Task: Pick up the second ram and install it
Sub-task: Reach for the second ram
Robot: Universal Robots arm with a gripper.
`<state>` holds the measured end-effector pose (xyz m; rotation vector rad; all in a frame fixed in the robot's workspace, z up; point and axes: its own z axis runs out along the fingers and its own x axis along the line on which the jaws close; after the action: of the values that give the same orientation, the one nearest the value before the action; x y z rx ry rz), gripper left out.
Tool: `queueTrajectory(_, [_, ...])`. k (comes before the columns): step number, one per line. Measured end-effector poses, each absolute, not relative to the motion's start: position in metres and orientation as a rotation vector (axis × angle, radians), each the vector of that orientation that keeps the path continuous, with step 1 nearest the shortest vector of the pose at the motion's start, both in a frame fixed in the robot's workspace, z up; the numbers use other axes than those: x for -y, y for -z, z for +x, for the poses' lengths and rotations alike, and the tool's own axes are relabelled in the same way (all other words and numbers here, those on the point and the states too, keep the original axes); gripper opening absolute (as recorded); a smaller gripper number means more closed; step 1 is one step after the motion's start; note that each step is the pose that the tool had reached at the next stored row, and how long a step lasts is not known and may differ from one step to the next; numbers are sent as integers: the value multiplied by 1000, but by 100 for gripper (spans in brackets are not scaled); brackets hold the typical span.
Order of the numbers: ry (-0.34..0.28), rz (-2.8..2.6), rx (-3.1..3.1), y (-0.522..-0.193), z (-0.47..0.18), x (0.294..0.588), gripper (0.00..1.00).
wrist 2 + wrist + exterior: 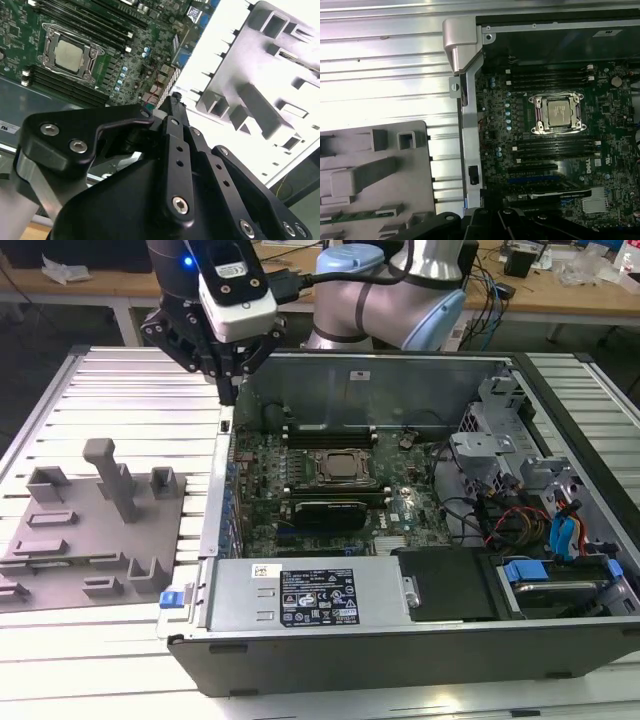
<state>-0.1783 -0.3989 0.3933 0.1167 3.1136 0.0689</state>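
The second ram (351, 217) is a thin green stick lying flat in a slot of the grey holder block (375, 175), seen in the first wrist view. My gripper (232, 390) hangs over the left wall of the open computer case (215, 570), between the holder (90, 525) and the motherboard (330, 490). Its black fingers (172, 125) meet at the tip with nothing between them. Rows of dark memory slots (555, 146) flank the processor socket (557, 112) on the board. The gripper is well above and apart from the ram.
The case wall and its metal corner post (462, 45) stand between holder and board. A tall grey post (115, 480) rises from the holder. Cables, drive cages and blue connectors (550, 530) crowd the case on the exterior view's right. A power supply (310, 595) lines the front.
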Motion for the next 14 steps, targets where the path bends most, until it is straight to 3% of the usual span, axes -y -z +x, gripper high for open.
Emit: queueTrajectory(14, [-69,116,-3114,-393,-204,399,11])
